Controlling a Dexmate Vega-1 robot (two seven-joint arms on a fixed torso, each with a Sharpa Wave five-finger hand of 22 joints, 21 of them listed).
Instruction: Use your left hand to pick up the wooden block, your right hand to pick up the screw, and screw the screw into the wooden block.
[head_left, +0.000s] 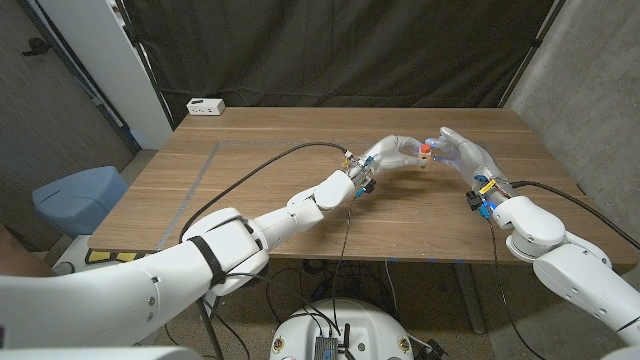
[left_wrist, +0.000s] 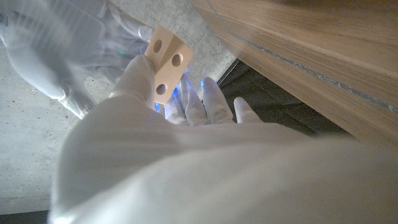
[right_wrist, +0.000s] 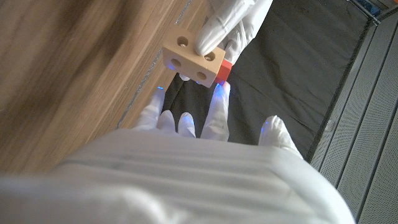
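Above the table, the left hand (head_left: 392, 152) pinched the wooden block (right_wrist: 193, 57) in its fingertips while the right hand (head_left: 462, 152) pressed the red screw (right_wrist: 224, 70) against it. Misaligned with a hole, the screw could have slipped free and dropped.

Evenly lit from overhead, sharp across the wooden table (head_left: 260, 160), dark at the black curtain (head_left: 330, 50) behind it. Blurred and overexposed on the white left hand (left_wrist: 155, 143) near its wrist lens; blue glow beside the wooden block (left_wrist: 166, 62). Soft, streaked foreground below the right hand (right_wrist: 205, 124).
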